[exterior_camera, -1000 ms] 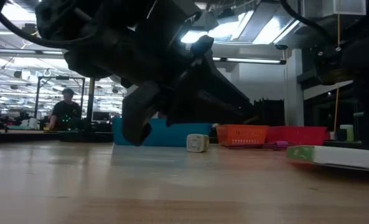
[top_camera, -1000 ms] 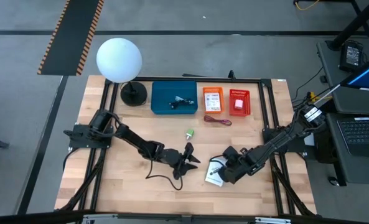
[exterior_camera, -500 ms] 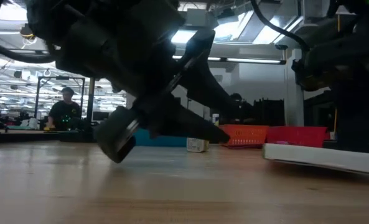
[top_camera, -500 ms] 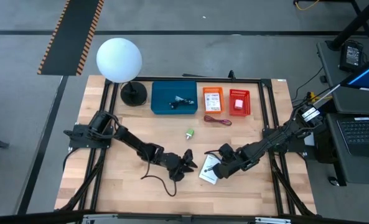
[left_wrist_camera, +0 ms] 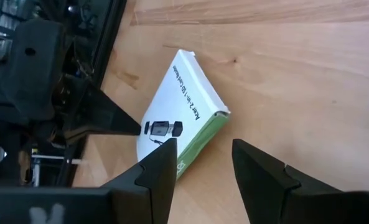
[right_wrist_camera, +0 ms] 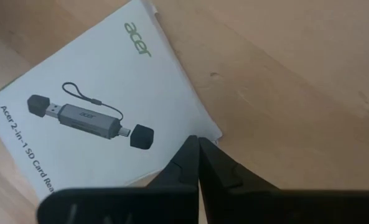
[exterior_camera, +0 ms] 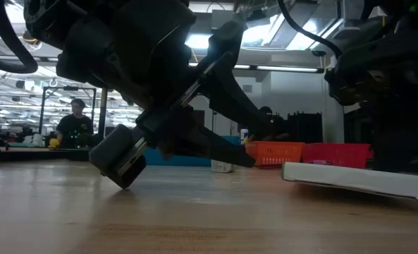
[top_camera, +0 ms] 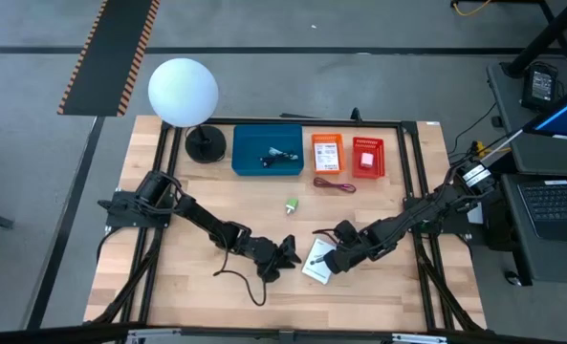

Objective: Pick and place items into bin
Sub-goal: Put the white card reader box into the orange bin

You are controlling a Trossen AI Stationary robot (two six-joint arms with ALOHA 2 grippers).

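Nearest the lower edge of the high view, the left claw point(top_camera: 288, 256) and the right claw point(top_camera: 332, 258) meet around a flat white card reader box point(top_camera: 316, 262) lying on the tabletop point(top_camera: 379, 291), just below frame centre. The left claw's fingers stand apart, aimed at the box's green-edged side in its wrist view, gripping nothing. The right claw's fingers are pressed together with their tips at the box's edge, holding nothing. The box lies face up; its long axis runs diagonally, from lower left to upper right in the high view.

A little farther up, a small green lump point(top_camera: 292, 204) and a red cord point(top_camera: 335, 185) lie loose on the wood. Along the top of the tabletop stand a blue bin point(top_camera: 250, 164) with a small dark item inside, an orange tray point(top_camera: 327, 153) and a red tray point(top_camera: 367, 157), each carrying something.

Judged from this, the task is partly done: the box, lump and cord are left to bin
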